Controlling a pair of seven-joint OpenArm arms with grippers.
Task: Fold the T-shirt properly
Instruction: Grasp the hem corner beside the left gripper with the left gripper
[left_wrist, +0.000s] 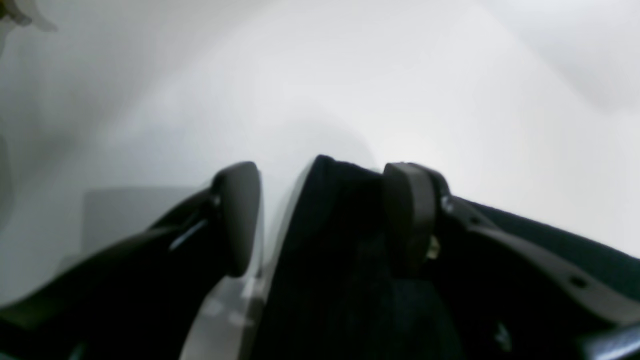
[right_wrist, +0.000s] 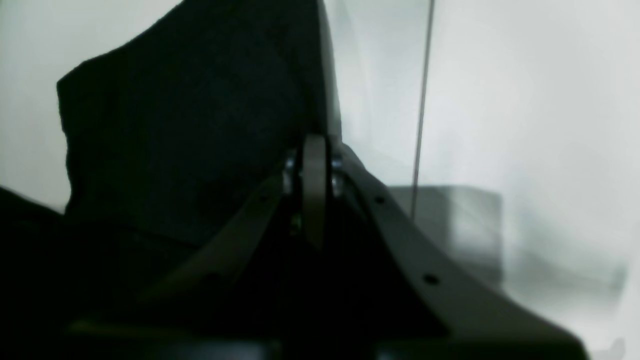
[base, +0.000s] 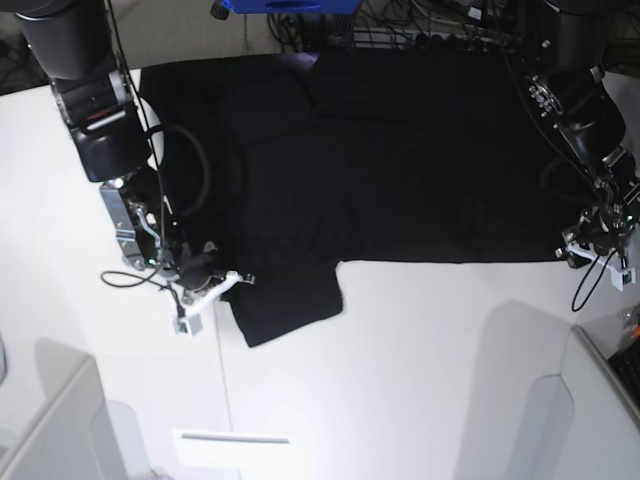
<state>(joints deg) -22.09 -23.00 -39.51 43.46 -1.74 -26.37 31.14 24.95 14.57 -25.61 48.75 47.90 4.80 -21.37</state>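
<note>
The black T-shirt (base: 400, 170) lies spread flat across the far half of the white table (base: 420, 350), with one sleeve (base: 290, 300) sticking out toward the front left. No print shows. My right gripper (base: 222, 284) is at that sleeve's left edge. In the right wrist view its fingers (right_wrist: 314, 190) are shut together on the black cloth (right_wrist: 190, 125). My left gripper (base: 592, 250) is at the shirt's front right corner. In the left wrist view it (left_wrist: 325, 172) is open, with a cloth edge (left_wrist: 330, 240) between the pads, against the right finger (left_wrist: 407, 220).
Grey bins stand at the front left (base: 50, 420) and front right (base: 600, 400) of the table. A white strip (base: 230, 437) lies near the front edge. A blue object (base: 290, 5) and cables (base: 400, 35) sit behind the shirt.
</note>
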